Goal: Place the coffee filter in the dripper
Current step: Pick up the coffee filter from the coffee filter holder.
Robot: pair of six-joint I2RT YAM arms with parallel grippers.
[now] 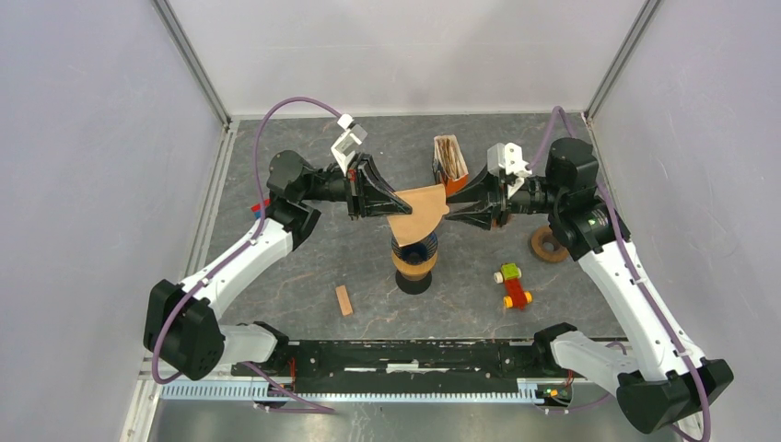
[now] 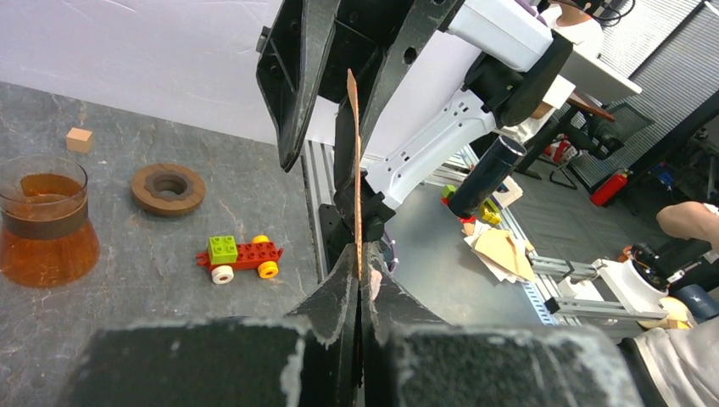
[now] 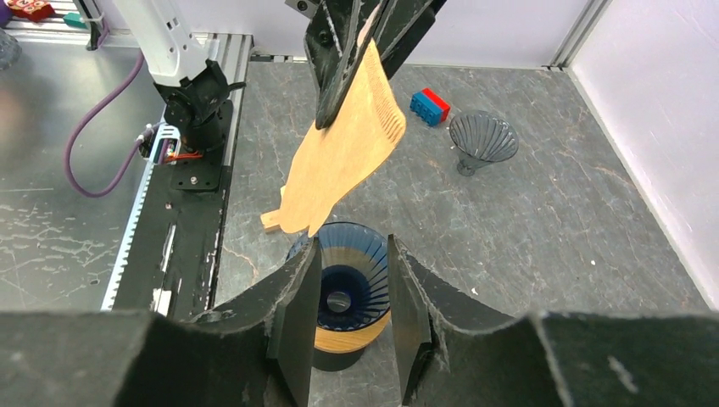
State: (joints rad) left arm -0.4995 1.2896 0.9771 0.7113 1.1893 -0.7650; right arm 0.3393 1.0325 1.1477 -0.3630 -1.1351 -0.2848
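Paper filter over dripper, tip perhaps touching rim

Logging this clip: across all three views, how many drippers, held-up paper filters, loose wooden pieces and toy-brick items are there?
Drippers: 2 (dripper, spare dripper)
Coffee filter, held up: 1
Loose wooden pieces: 3 (ring, block, cube)
Toy-brick items: 2 (car, brick)
Total: 8

Twin arms, white and black.
Clad in white shells between black joints, tipped with black wedge hands, trailed by purple cables.
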